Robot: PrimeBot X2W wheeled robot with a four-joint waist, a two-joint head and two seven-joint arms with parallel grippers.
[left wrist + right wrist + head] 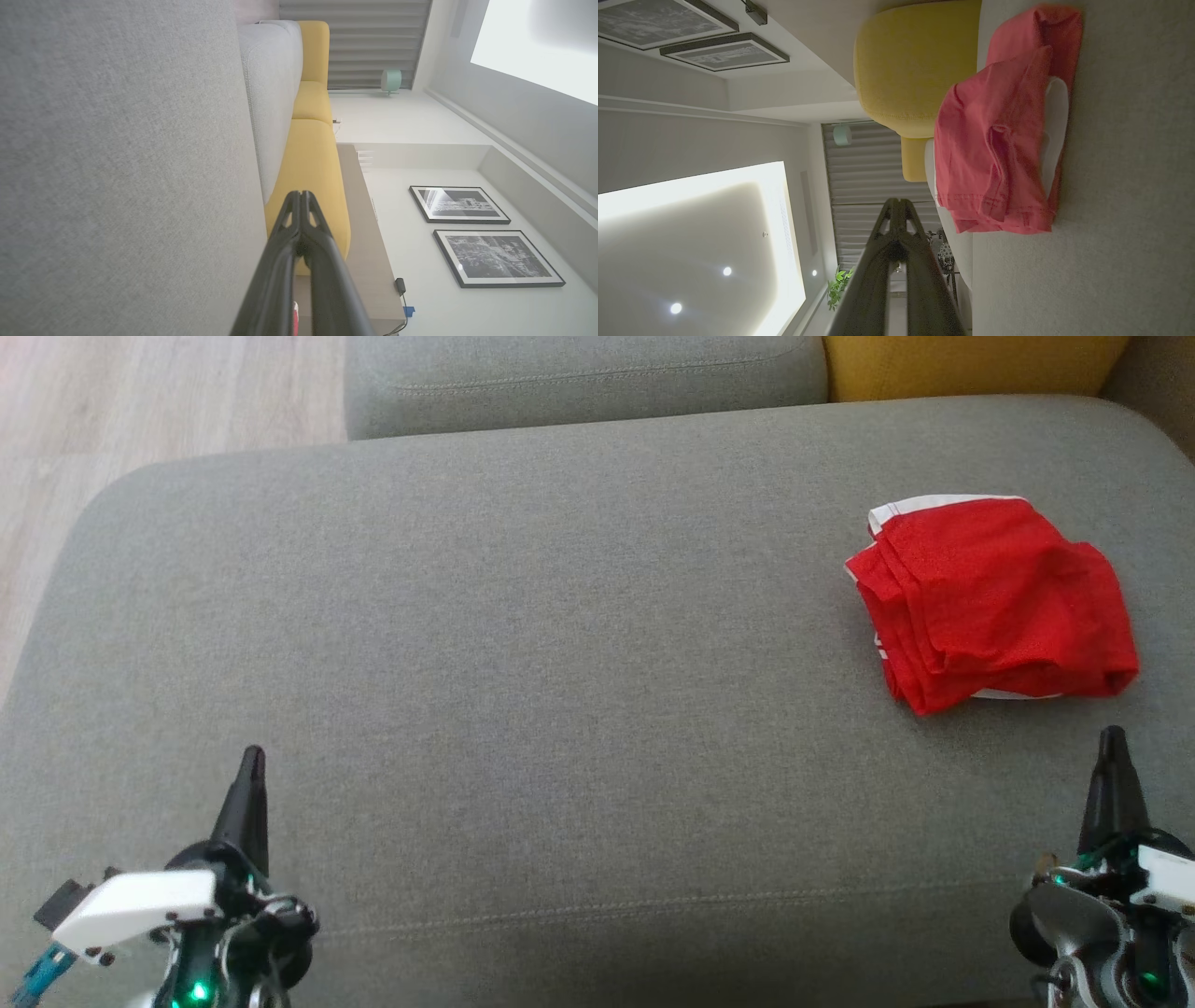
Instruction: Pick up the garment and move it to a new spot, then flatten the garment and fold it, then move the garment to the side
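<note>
Surface: grey sofa seat [560, 663]; wood floor [140, 401] at far left, yellow cushion [971, 364] at far right.
Garment [990, 607]: red with white trim, folded in layers, lying on the seat's right side.
Left claw [252, 758]: clenched, empty, over the seat's near left, well apart from the garment.
Right claw [1111, 739]: clenched, empty, near the garment's near edge, not touching.

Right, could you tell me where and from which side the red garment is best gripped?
Probably the thick near fold of the red garment, from the robot's side with the right gripper, shut just short of it. That fold looks rounded and bunched on the grey cushion; the left edge is loose stacked hems.
</note>
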